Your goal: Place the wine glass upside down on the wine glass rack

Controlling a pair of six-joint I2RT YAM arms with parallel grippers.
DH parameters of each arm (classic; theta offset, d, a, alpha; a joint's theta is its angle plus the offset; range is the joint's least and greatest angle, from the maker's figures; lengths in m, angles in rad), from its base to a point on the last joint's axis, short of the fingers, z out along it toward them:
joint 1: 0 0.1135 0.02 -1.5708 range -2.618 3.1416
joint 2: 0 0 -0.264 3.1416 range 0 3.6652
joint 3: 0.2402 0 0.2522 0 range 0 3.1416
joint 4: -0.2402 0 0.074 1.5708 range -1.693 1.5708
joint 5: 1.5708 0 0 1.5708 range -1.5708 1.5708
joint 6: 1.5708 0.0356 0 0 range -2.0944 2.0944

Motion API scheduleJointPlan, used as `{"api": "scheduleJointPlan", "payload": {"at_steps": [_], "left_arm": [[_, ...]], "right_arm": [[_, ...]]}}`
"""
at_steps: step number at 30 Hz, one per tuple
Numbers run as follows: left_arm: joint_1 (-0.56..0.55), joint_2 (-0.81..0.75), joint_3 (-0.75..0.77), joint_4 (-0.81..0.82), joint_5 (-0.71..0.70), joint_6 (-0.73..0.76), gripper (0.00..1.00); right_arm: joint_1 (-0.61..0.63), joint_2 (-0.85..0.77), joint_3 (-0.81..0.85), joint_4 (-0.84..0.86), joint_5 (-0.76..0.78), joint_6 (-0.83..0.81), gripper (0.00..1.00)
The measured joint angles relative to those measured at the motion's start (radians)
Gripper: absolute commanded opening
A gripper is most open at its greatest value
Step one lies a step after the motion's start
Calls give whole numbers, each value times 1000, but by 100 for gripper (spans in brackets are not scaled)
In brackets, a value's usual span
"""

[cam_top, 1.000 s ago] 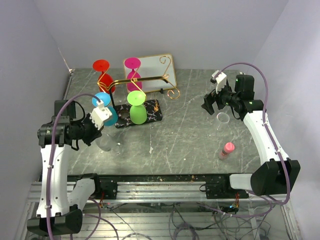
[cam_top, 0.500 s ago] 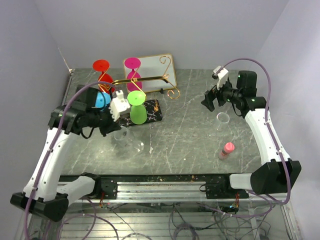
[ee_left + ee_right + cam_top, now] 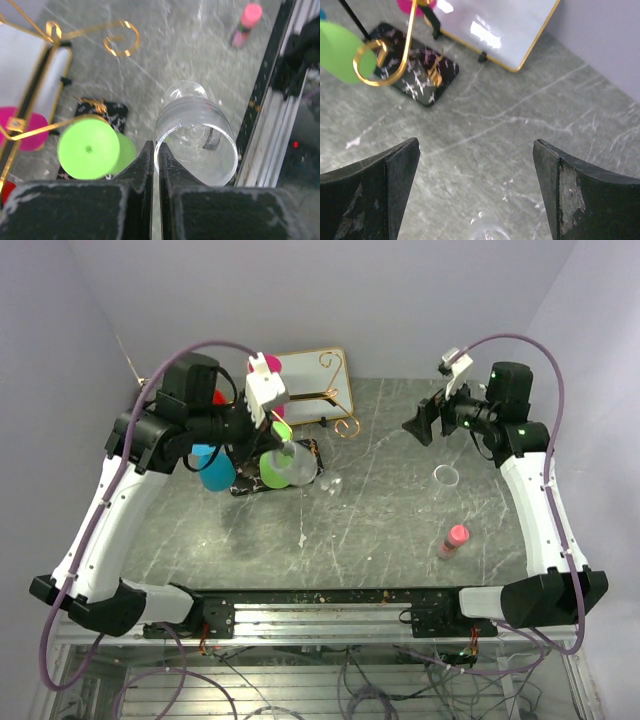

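One clear ribbed wine glass (image 3: 200, 115) is being carried in the air and is not yet hanging on the rack. It is sitting just to the right of the green plastic wine glass (image 3: 89, 147), above the near right corner of the rack's black marbled base. The glass is looking transparent and colourless, with fine ribs round the bowl. Its open mouth is facing the wrist camera and its round foot is pointing away, down towards the table, so I judge it is not inverted yet.

The left gripper (image 3: 156, 155) is pinching the rim of the bowl, fingers pressed together on the thin wall.

The gold wire wine glass rack (image 3: 305, 396) is standing far left and is already carrying coloured glasses: green, blue (image 3: 214, 470), magenta (image 3: 265, 364) and a part-hidden red one (image 3: 217, 397).

Remaining, by my estimate: turning the glass foot-up, sliding the stem into a free stretch of the bar, and releasing.

The right gripper (image 3: 476, 150) is hovering far right with fingers spread wide, holding nothing. The gold-rimmed white rectangular tray (image 3: 335, 375) is leaning behind the rack.
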Motion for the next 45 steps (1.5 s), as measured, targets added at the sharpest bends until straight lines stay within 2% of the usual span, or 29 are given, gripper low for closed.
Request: {"api": "scheduleJointPlan", "payload": {"at_steps": [8, 14, 20, 25, 30, 36, 45], "left_arm": [[0, 87, 189, 218, -11, -266, 7], [0, 81, 218, 365, -90, -359, 7], [-1, 78, 217, 446, -138, -401, 7], [-1, 78, 217, 475, -179, -409, 7], [-1, 78, 217, 491, -206, -408, 7], [-1, 78, 216, 498, -212, -409, 7], [-1, 78, 200, 510, -214, -408, 7]], "right_arm": [[2, 0, 241, 2, -85, 154, 88], [24, 13, 290, 40, -174, 262, 85], [129, 61, 285, 85, -173, 355, 84], [245, 74, 271, 115, -110, 404, 76], [254, 88, 266, 151, -62, 449, 62], [256, 126, 242, 198, -77, 519, 49], [256, 140, 238, 249, -112, 588, 44]]}}
